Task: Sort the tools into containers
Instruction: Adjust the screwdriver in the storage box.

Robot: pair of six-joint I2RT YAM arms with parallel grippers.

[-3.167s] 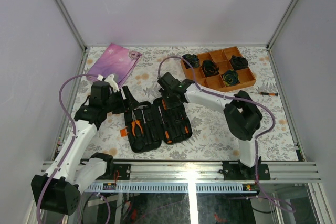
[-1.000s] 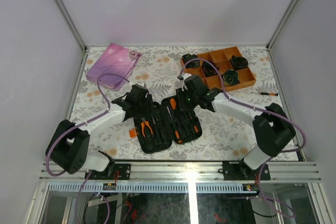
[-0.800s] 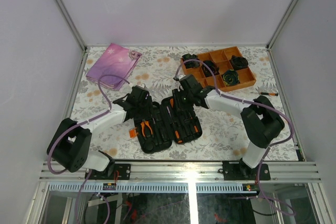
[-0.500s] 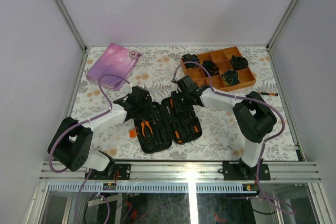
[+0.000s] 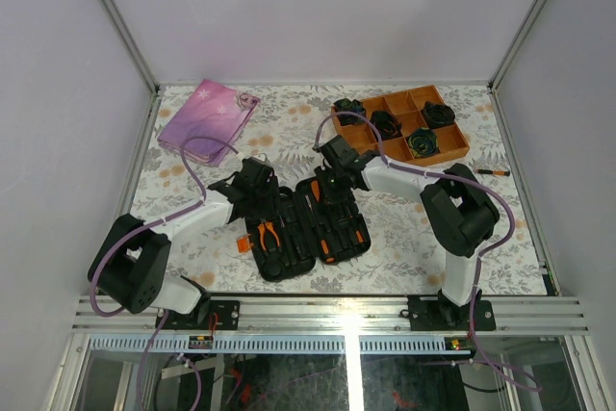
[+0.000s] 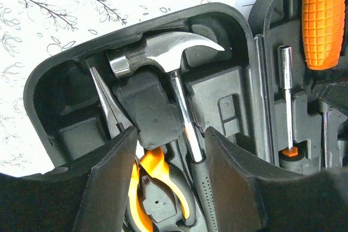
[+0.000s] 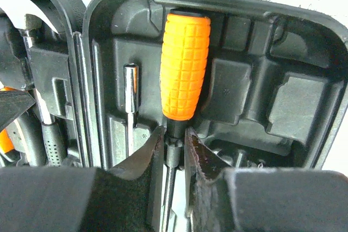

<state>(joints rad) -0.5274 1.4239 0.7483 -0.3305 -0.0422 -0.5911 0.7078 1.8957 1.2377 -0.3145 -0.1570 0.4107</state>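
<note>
While the tool case (image 7: 304, 20) lies open, a screwdriver (image 7: 185, 63) is gripped

As the case is spread open on the surface (image 5: 404, 238), the right hand (image 7: 174, 134) is clamped on the black neck of the orange-handled screwdriver lying in the right half. The left hand (image 6: 169, 134) is held with fingers apart over the hammer (image 6: 163, 52) and pliers (image 6: 157, 175) in the left half.

Floral-print table (image 5: 404, 247), four things sitting on it: pink pouch (image 5: 207, 117) far-left corner, orange divided tray (image 5: 397, 103) far right, black case (image 5: 276, 274) lying open flat near the middle front, small screwdriver (image 5: 493, 171) alone by the right edge, just near of the tray.
</note>
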